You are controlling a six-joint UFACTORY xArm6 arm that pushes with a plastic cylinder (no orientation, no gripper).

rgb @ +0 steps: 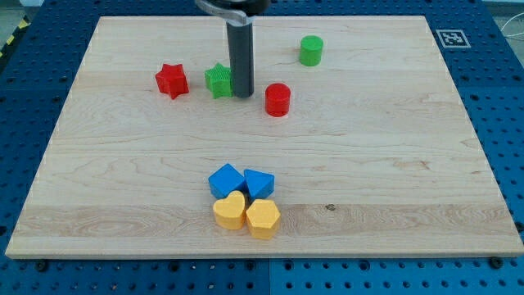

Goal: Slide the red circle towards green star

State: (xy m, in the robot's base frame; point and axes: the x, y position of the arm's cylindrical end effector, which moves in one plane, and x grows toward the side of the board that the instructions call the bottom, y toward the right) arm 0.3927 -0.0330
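Observation:
The red circle (277, 99) stands on the wooden board (393, 164) in the upper middle. The green star (219, 80) lies to its left, partly hidden behind my rod. My tip (242, 95) rests on the board between the two, right beside the green star's right side and a short gap left of the red circle.
A red star (172, 80) lies left of the green star. A green circle (311, 50) stands at the view's upper right of the tip. Near the bottom middle cluster a blue cube (225, 180), a blue block (259, 183), a yellow heart (230, 211) and a yellow hexagon (263, 218).

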